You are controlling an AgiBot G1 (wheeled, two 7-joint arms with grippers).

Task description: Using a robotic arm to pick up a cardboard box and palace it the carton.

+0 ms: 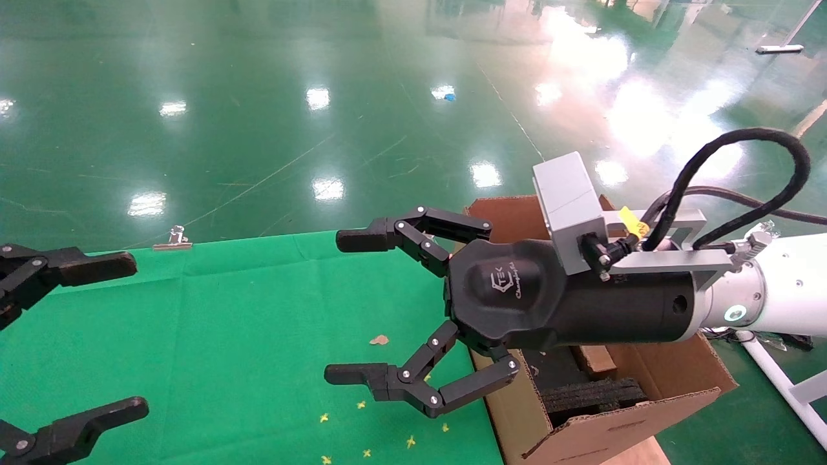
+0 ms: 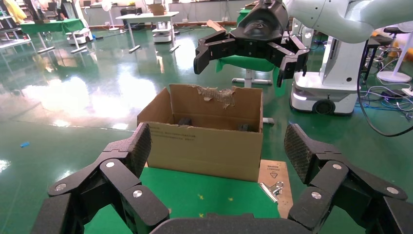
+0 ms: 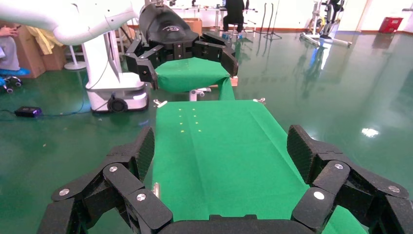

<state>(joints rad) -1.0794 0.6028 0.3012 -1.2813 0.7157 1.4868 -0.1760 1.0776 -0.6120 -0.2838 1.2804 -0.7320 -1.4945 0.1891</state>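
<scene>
Left gripper spread wide at the green cloth's left edge, right gripper likewise agape and empty mid-table, then the brown carton, ragged-flapped with black foam inside, at the table's right end

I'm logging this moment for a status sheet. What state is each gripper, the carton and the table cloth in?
Right gripper: open, empty, above the table beside the carton.
Left gripper: open, empty, at the table's left edge.
Carton: upright, top open, one flap torn, black foam inside.
Green cloth: spread flat, clipped at the far edge.
</scene>
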